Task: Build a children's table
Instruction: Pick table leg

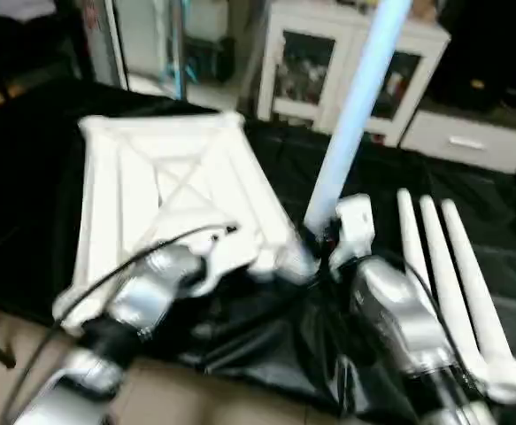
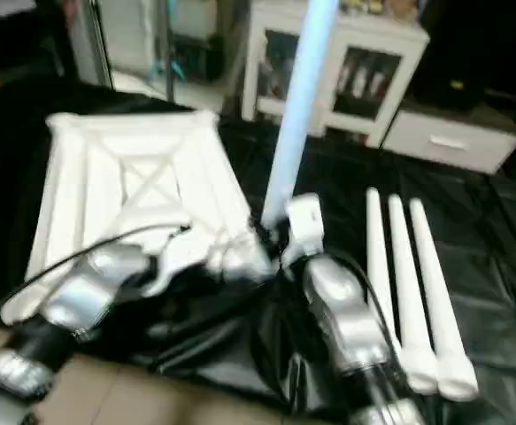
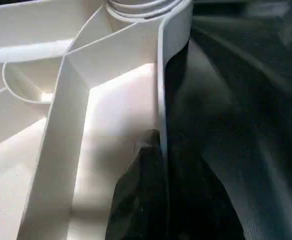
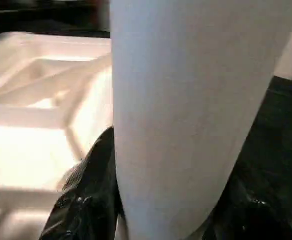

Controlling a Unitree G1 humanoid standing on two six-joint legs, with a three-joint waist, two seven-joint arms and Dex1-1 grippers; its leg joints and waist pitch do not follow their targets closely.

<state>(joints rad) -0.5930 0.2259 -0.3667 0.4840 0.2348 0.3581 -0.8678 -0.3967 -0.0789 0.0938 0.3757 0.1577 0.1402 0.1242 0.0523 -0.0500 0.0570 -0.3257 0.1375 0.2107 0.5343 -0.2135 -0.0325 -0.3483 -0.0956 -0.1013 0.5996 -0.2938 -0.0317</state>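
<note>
Gripping tabletop (image 1: 169, 177) rim, leg (image 1: 355, 106) upright

White X-ribbed tabletop (image 1: 165, 190), 4 white legs (image 1: 452, 274), black table cover (image 1: 27, 204), silver forearms (image 1: 399, 323)

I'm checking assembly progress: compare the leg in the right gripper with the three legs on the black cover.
The held leg stands nearly upright, clamped in the right gripper beside the tabletop's corner; the three spare legs lie flat, side by side, untouched. The held leg looks bluish, the spare legs white. All are long tubes.
</note>
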